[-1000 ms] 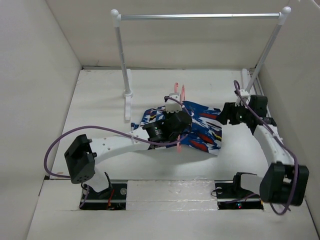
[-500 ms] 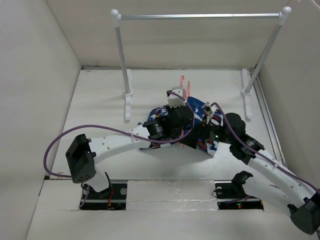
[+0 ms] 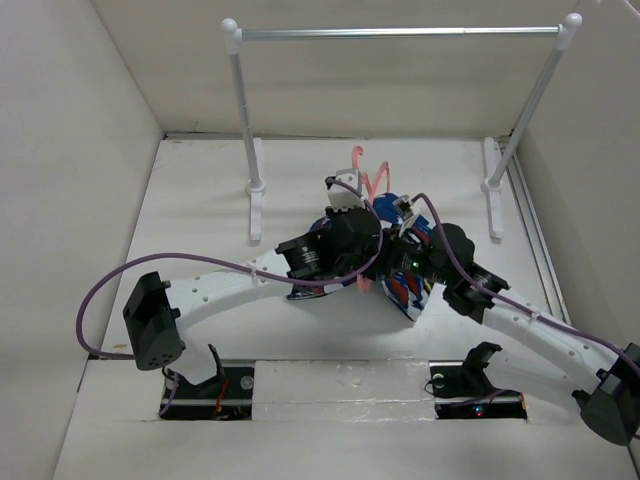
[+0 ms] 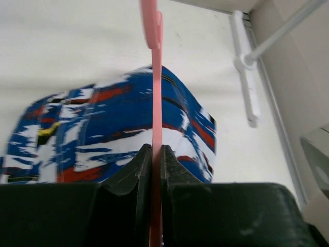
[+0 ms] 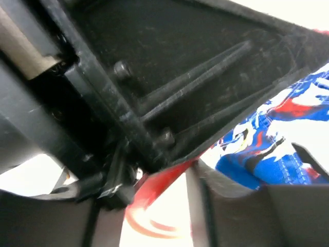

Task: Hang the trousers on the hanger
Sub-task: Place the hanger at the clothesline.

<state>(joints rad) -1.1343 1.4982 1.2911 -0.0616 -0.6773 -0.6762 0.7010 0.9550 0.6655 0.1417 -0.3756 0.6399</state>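
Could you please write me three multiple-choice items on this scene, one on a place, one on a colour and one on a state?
1. The trousers lie:
A. in a box
B. over the hanger, partly under the two wrists
C. hung on a wall hook

2. The hanger is:
A. green
B. black
C. pink

3. The left gripper is:
A. shut on the hanger
B. wide open
C. shut on the trousers

Answers:
1 B: the top view shows the printed cloth draped over the hanger.
2 C: a thin pink bar runs up the left wrist view.
3 A: the jaws clamp that bar from both sides.
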